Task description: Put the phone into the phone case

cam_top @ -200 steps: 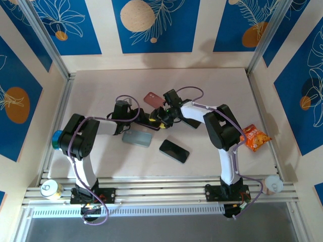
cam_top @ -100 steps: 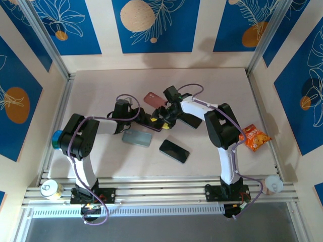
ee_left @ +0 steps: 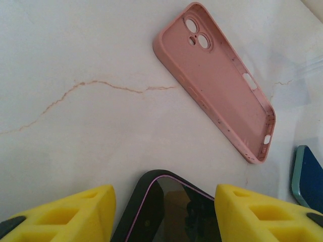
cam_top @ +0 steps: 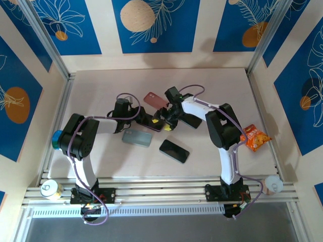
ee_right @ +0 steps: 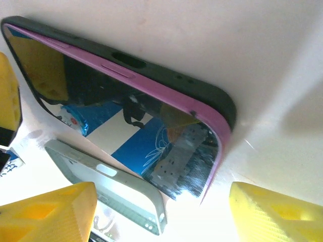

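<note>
Blue leaf-patterned panels wall in a pale table (cam_top: 101, 91). From above, both arms reach to its middle, where the left gripper (cam_top: 146, 120) and right gripper (cam_top: 164, 120) meet over the phone (cam_top: 157, 125). A pink case (cam_top: 154, 99) lies just behind, a pale green case (cam_top: 136, 137) just in front.

At the left wrist, yellow fingers (ee_left: 75, 209) stand wide on either side of the phone's end (ee_left: 171, 212). I cannot tell whether they press it.

At the right wrist, the phone (ee_right: 126, 116), pink-rimmed, sits in a dark case (ee_right: 166, 75). The fingers (ee_right: 275, 214) are spread wide, holding nothing.
</note>
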Action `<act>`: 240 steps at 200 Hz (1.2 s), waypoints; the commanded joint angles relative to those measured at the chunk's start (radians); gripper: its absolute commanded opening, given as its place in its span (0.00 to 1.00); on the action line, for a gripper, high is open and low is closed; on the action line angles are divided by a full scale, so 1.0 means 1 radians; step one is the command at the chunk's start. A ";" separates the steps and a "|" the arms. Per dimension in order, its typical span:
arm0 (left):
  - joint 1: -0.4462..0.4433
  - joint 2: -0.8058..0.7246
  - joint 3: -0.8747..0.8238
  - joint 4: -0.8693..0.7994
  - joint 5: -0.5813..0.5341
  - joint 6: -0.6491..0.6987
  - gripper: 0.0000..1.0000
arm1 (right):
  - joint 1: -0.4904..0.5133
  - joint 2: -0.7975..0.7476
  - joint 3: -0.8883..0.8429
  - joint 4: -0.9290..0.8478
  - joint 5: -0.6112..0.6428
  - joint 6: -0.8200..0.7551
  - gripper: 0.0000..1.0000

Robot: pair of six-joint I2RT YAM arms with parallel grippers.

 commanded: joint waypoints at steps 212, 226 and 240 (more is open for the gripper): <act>-0.037 -0.050 -0.059 -0.033 0.024 -0.017 0.54 | -0.009 0.036 0.025 0.096 -0.022 0.012 0.63; -0.037 -0.058 -0.074 -0.023 0.027 -0.028 0.54 | -0.013 0.036 0.025 0.097 -0.021 0.005 0.63; -0.037 -0.066 -0.087 -0.020 0.024 -0.033 0.54 | -0.016 0.032 0.022 0.099 -0.019 0.001 0.63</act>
